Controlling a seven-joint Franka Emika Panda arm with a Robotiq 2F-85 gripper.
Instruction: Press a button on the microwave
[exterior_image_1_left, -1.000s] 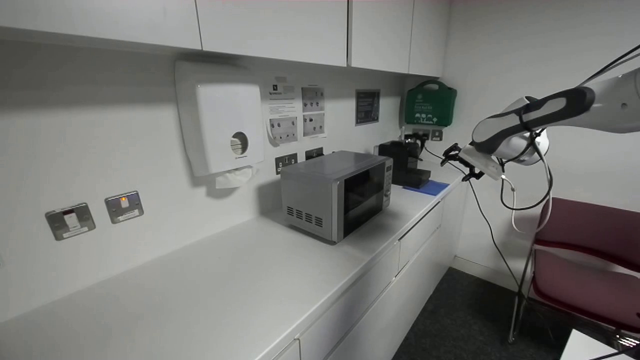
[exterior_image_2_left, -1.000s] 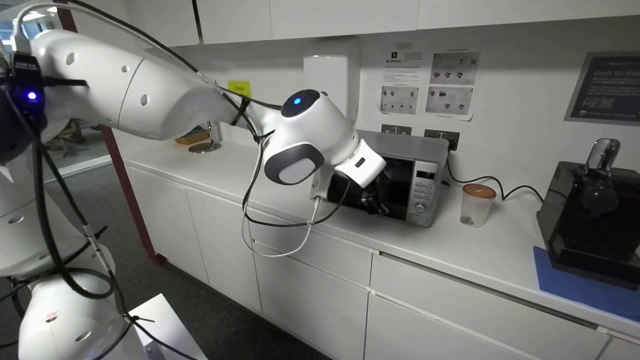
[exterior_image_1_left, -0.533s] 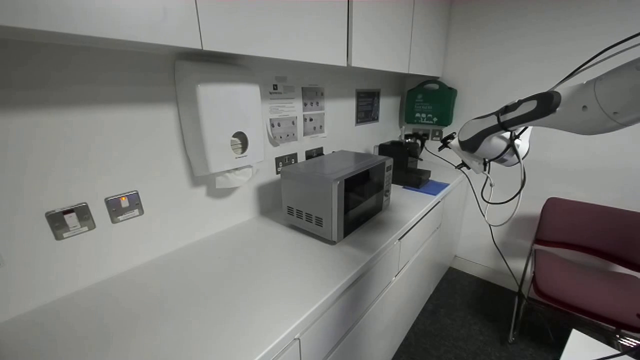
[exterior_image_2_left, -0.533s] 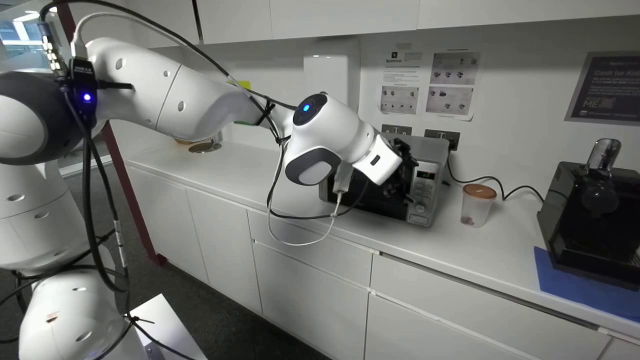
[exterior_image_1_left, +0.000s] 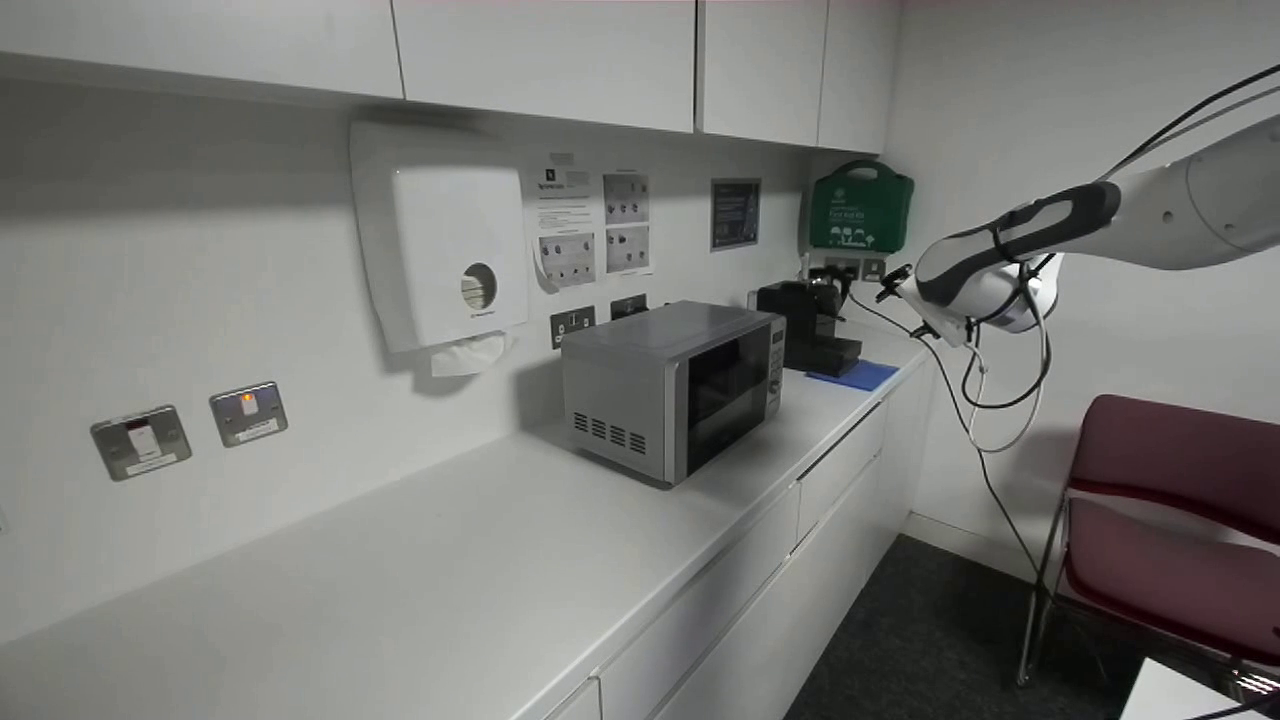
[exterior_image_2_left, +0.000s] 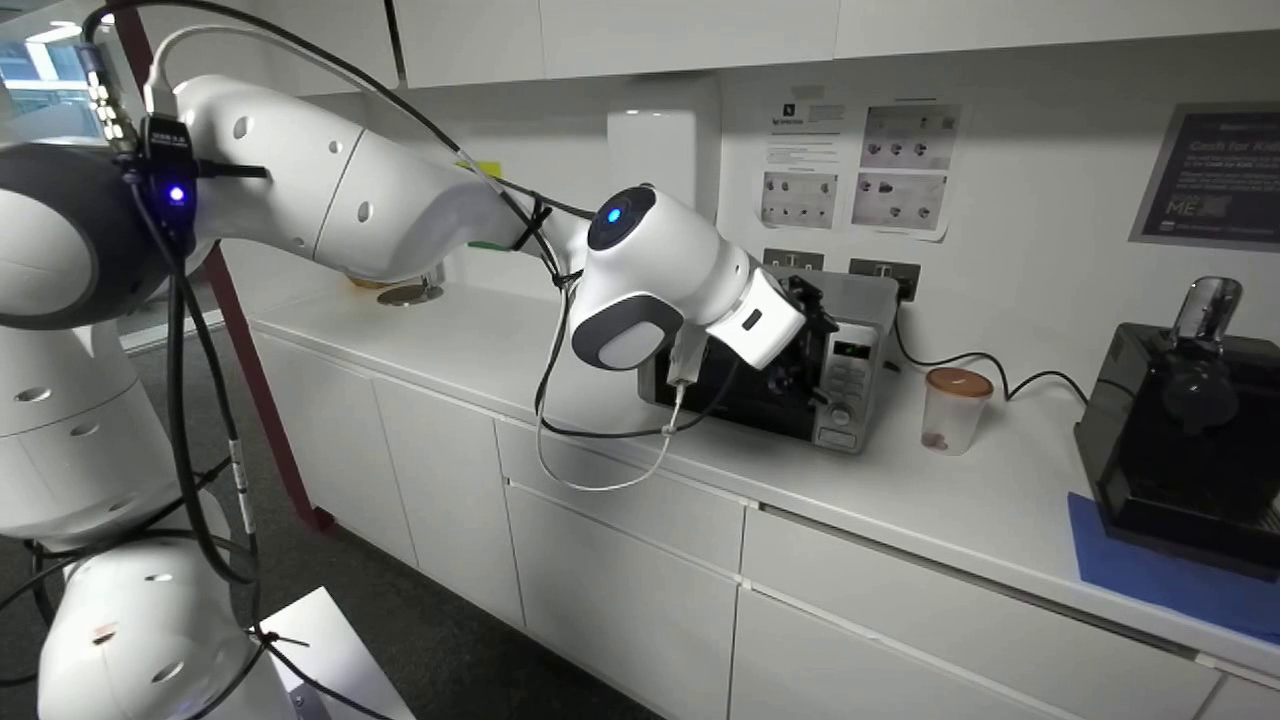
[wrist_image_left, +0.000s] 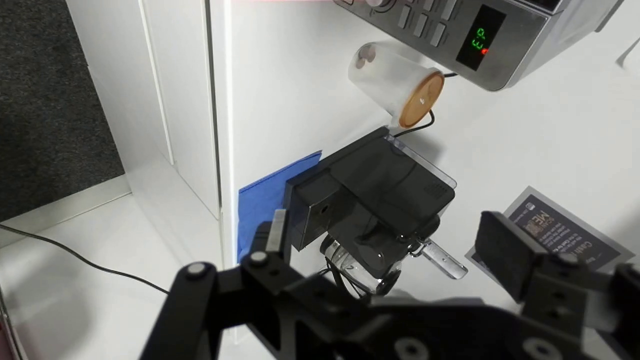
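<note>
While the arm (exterior_image_2_left: 430, 190) extends from the left in an exterior view, the gripper (exterior_image_2_left: 808, 345) at its end holds nothing, its fingers (wrist_image_left: 276, 232) wide apart, though pressing should need only one tip. Behind the gripper, apart from it, stands the microwave (exterior_image_1_left: 672, 390), its buttons (exterior_image_2_left: 848, 378) facing outward, presumably for reach across the counter (exterior_image_2_left: 930, 490). Right of the gripper, a lidded tub (exterior_image_2_left: 955, 412) sits beside the microwave; farther right, a coffee machine (exterior_image_2_left: 1180, 450) has a blue mat (exterior_image_2_left: 1150, 570) at its foot, likely there for drips. No press seems underway: the wrist view points past the buttons toward the coffee machine, so the gripper probably needs turning first.
</note>
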